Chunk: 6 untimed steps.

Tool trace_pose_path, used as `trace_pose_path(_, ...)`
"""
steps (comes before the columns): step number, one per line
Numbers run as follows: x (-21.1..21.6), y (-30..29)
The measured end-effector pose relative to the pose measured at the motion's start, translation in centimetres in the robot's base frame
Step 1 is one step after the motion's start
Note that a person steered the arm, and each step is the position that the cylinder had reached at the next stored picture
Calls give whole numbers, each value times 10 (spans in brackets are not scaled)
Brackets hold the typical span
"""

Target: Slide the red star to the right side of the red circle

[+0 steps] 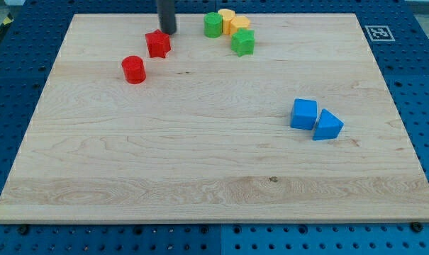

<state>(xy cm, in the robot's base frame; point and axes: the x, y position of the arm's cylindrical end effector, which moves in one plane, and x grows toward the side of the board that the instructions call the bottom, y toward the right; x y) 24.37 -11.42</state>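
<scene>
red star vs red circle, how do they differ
The red star has points; the red circle is a round cylinder. The star sits nearer the view's top and further right, just below-left of my tip; the circle lies apart, lower left. Both are red, standing alone on the board.

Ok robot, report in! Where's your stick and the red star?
My tip just above-right of red star. Star up-right of red circle, apart. Nothing between them.

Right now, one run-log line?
my tip: just above-right of red star block | red circle block: lower-left of star | slide: pending
</scene>
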Motion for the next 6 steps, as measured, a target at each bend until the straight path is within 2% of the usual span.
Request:
trace_pose_path(1, 25, -20)
trace_pose_path(3, 61, 62)
trace_pose_path(4, 68, 64)
trace_pose_path(5, 49, 54)
trace_pose_path(6, 51, 43)
